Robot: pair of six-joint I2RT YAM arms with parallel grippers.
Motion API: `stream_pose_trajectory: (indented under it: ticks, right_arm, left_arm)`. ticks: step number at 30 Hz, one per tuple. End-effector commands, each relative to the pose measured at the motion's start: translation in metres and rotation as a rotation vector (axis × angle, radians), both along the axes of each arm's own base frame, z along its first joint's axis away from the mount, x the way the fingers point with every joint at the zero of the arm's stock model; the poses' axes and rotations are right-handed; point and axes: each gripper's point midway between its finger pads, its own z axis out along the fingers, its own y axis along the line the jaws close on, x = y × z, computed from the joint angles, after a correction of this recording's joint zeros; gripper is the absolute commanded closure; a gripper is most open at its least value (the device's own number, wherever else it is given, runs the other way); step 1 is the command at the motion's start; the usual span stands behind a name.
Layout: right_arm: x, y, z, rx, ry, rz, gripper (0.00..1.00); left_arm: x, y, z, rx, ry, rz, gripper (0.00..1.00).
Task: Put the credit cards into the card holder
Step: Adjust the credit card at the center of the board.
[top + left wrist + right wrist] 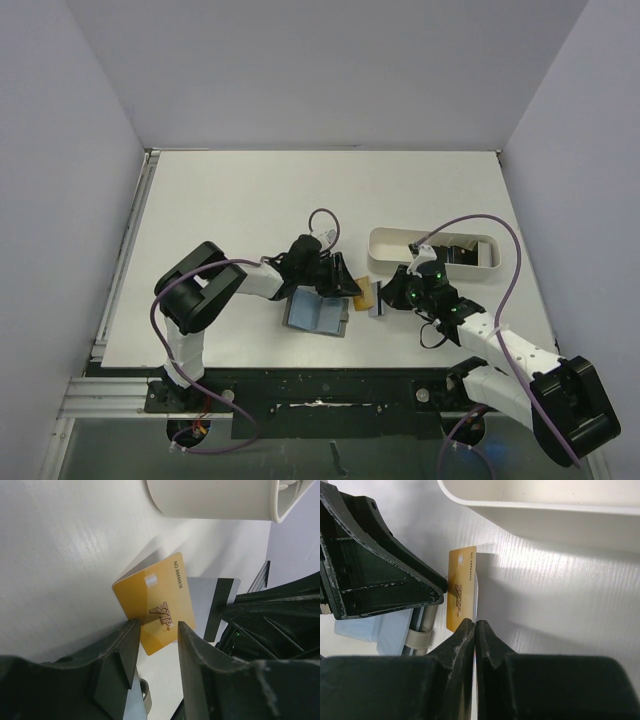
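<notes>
A gold credit card (150, 600) stands on edge on the table, with a grey credit card (207, 595) right behind it. My left gripper (157, 627) is open, and the gold card's lower corner sits loose between its fingertips. My right gripper (475, 624) is shut on the thin grey card (477, 580); the gold card (461, 587) lies flat against that card on its left. In the top view both grippers (340, 283) (392, 298) meet at the two cards (366, 293), just right of the card holder (312, 314), which lies open showing its light blue lining.
A white oblong tray (385, 262) stands just behind the right gripper, with dark cards (462, 250) inside it. Its wall (545, 510) is close ahead of the right fingers. The card holder's grey strap (417, 639) lies beside the left gripper's body (380, 565).
</notes>
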Motion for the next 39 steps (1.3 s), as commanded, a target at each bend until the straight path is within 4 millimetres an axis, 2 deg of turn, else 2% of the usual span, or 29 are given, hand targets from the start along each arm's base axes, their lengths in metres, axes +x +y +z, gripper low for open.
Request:
stream_pose_trajectory:
  ticks: [1, 6, 10, 19, 32, 39]
  right_arm:
    - [0.006, 0.001, 0.009, -0.004, -0.034, 0.008, 1.00]
    - [0.006, 0.003, 0.013, 0.009, -0.047, 0.020, 1.00]
    - [0.005, 0.003, 0.014, 0.011, -0.051, 0.020, 1.00]
    - [0.008, 0.008, 0.032, 0.062, -0.106, 0.021, 1.00]
    - [-0.001, 0.023, 0.029, 0.175, -0.089, 0.054, 1.00]
    - [-0.002, 0.024, 0.028, 0.185, -0.090, 0.058, 1.00]
  left_arm:
    - [-0.009, 0.020, -0.030, 0.129, 0.036, 0.023, 0.60]
    - [-0.009, 0.017, -0.023, 0.098, 0.024, 0.013, 0.45]
    - [-0.009, 0.018, -0.025, 0.113, 0.021, 0.008, 0.44]
    - [-0.010, 0.022, -0.026, 0.128, 0.009, 0.007, 0.43]
    - [-0.011, 0.019, -0.017, 0.079, 0.000, 0.003, 0.39]
    - [-0.011, 0.017, -0.010, 0.054, -0.011, 0.007, 0.37]
